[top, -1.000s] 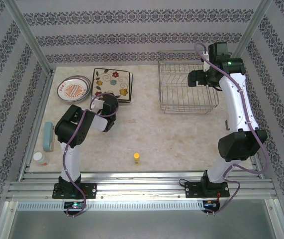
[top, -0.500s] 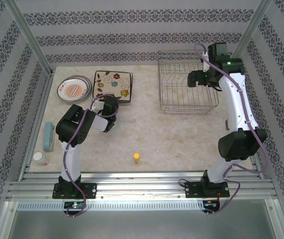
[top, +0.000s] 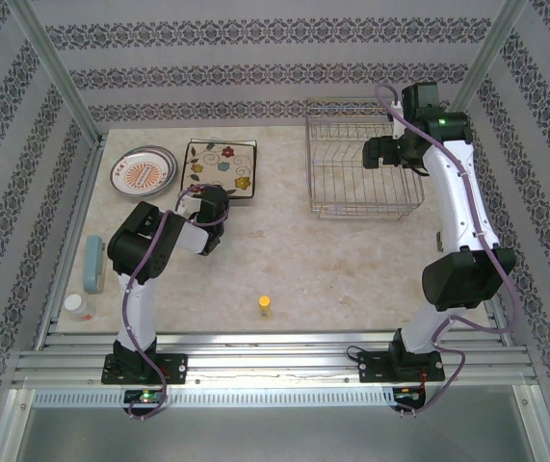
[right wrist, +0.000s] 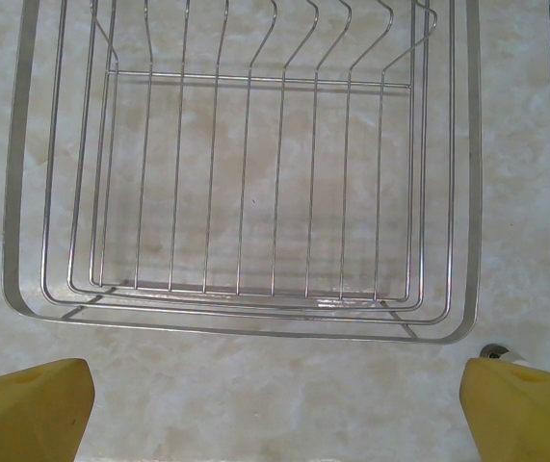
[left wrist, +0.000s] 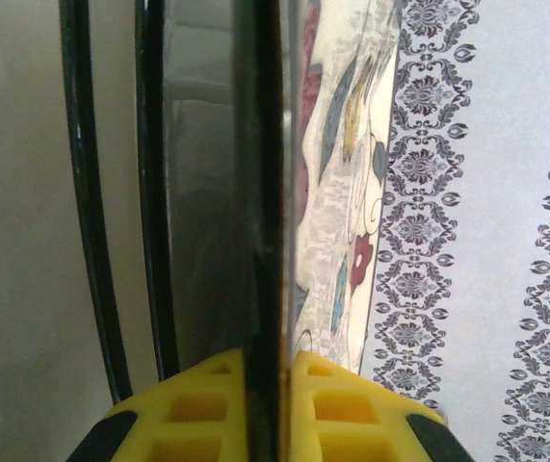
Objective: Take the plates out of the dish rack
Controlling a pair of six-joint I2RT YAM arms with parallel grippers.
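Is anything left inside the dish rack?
From the right wrist: inside the dish rack are bare wire tines, with the tabletop showing through. Its end beyond the tines is cut off there, and from above the right arm covers its right-hand part.

This is a robotics lab cell dressed as a kitchen. A marble-look tabletop (top: 332,260) is fenced by bare aluminium posts (top: 51,67) and flat panels papered in striped damask wallpaper (top: 275,72). At 6 o'clock the left arm (top: 140,260) and right arm (top: 462,212) are bolted to slotted aluminium rails (top: 275,364). The kitchen props are a wire dish rack (top: 361,178) at 1 o'clock and, at 11 o'clock, a stack of round plates (top: 143,171) and a stack of square plates (top: 221,164).
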